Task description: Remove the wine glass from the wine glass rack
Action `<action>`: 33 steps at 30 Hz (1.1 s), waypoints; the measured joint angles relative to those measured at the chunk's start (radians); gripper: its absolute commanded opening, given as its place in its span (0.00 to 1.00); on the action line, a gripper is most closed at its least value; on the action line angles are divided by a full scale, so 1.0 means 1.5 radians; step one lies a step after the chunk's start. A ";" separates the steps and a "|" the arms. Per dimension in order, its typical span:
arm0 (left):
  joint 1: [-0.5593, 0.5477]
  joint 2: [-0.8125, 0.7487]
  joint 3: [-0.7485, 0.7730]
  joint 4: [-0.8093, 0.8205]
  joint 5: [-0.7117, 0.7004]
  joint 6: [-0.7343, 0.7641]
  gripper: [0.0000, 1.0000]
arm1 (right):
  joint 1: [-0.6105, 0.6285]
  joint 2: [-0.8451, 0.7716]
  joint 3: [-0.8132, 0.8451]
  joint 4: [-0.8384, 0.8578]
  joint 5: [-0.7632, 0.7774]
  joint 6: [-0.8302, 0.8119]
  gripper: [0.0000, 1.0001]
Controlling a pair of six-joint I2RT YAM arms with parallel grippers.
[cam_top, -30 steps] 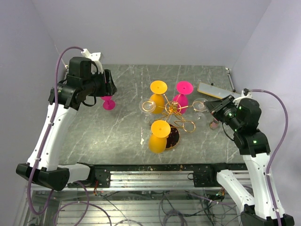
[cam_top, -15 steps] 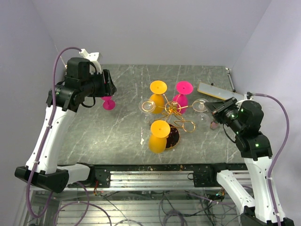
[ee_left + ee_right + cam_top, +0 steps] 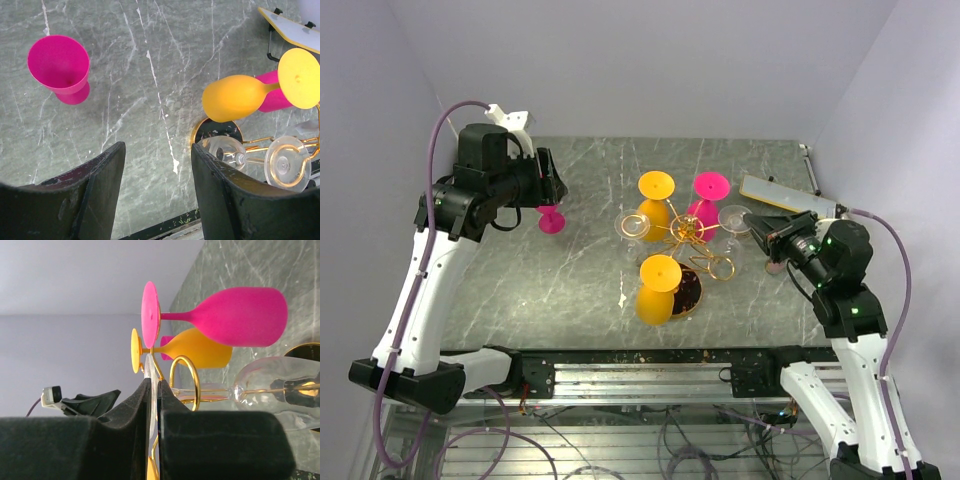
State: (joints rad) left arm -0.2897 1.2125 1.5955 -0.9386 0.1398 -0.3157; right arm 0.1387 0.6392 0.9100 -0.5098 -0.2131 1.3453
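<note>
The gold wire wine glass rack (image 3: 688,234) stands mid-table on its round dark base (image 3: 692,288). Two yellow glasses (image 3: 657,288), a pink one (image 3: 708,200) and clear ones hang on it. My right gripper (image 3: 754,233) is at its right side. In the right wrist view the gripper (image 3: 155,390) is shut on the thin clear foot (image 3: 151,367) of a clear wine glass (image 3: 280,385), beside a gold loop (image 3: 185,377). My left gripper (image 3: 548,186) is open and empty, high above a pink glass (image 3: 60,65) standing upright on the table.
A flat yellow-edged board (image 3: 782,196) lies at the back right, behind my right gripper. The left wrist view shows the rack base (image 3: 216,131) and a hanging clear glass (image 3: 226,150) at the right. The table's front rail (image 3: 640,370) runs along the near edge.
My right gripper has moved left toward the rack and is at the clear glass's foot, which has shifted slightly left. The left arm has risen a little.
</note>
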 measured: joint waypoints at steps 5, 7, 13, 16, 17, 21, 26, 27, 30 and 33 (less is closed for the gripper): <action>0.000 -0.002 0.000 0.000 0.000 0.000 0.67 | 0.000 0.014 -0.001 0.031 -0.032 0.007 0.00; 0.000 -0.004 0.000 0.000 0.000 -0.001 0.67 | 0.000 0.019 -0.001 0.037 -0.041 0.006 0.00; 0.000 -0.016 0.000 0.001 0.003 -0.004 0.67 | 0.000 0.025 0.008 0.023 -0.054 -0.016 0.00; 0.000 -0.019 0.000 0.003 0.003 -0.005 0.67 | 0.000 0.034 0.025 0.004 -0.066 -0.043 0.00; 0.000 -0.019 0.000 0.004 0.003 -0.005 0.68 | 0.000 0.037 0.029 0.000 -0.073 -0.054 0.00; 0.000 -0.021 0.000 0.007 0.005 -0.005 0.67 | 0.000 0.047 0.035 -0.012 -0.101 -0.093 0.00; 0.000 -0.023 0.000 0.011 0.010 -0.009 0.68 | 0.000 0.047 0.050 -0.035 -0.128 -0.135 0.00; 0.000 -0.024 0.000 0.013 0.010 -0.009 0.68 | 0.000 0.046 0.057 -0.039 -0.129 -0.140 0.00; 0.000 -0.030 -0.001 0.021 0.011 -0.012 0.69 | 0.000 0.031 0.080 -0.060 -0.116 -0.145 0.00; 0.000 -0.038 -0.003 0.028 0.013 -0.020 0.69 | 0.000 0.000 0.105 -0.111 -0.068 -0.144 0.00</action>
State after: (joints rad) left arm -0.2897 1.1553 1.5909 -0.8963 0.1596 -0.3462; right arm 0.1387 0.6395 1.0679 -0.6769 -0.3157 1.1294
